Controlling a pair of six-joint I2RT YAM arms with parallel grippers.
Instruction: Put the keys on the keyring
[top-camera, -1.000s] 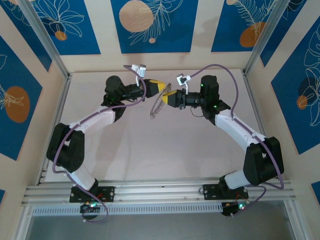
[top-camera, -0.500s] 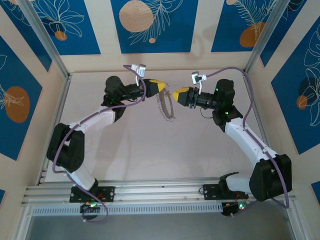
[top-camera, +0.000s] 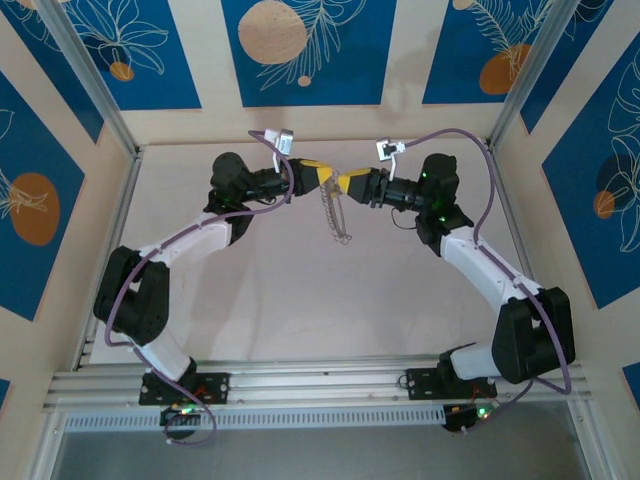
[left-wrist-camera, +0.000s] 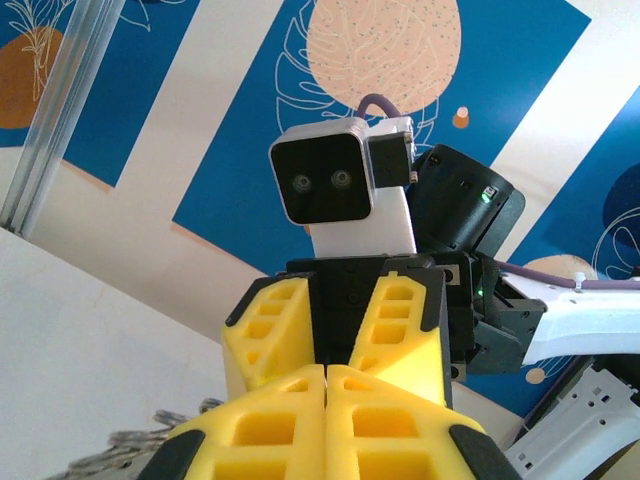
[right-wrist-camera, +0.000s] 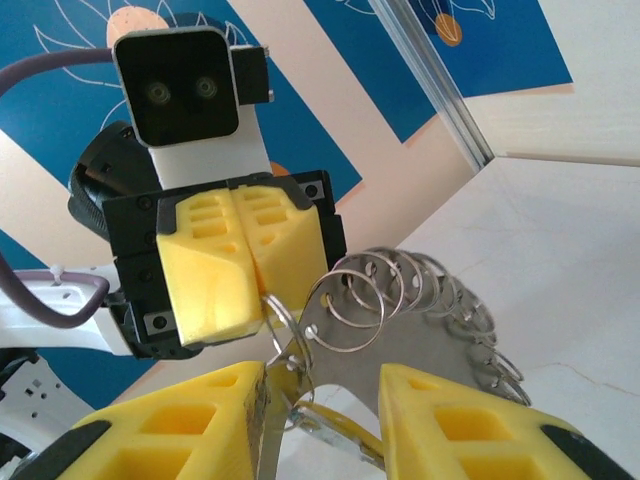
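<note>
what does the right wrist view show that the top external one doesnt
Up close from the right wrist: the keyring fans into small silvery rings, some sitting between the right claw's parted fingers. From above: the left arm and right arm bend toward each other, and the keyring hangs like a chain. Shared: the shut left claw holding the keyring.

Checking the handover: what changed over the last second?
The right gripper backed off to the right, then came back to the left gripper, jaws apart around the keyring top. The keyring's lower end swung from left to right. The left gripper stayed put, shut on the keyring.
</note>
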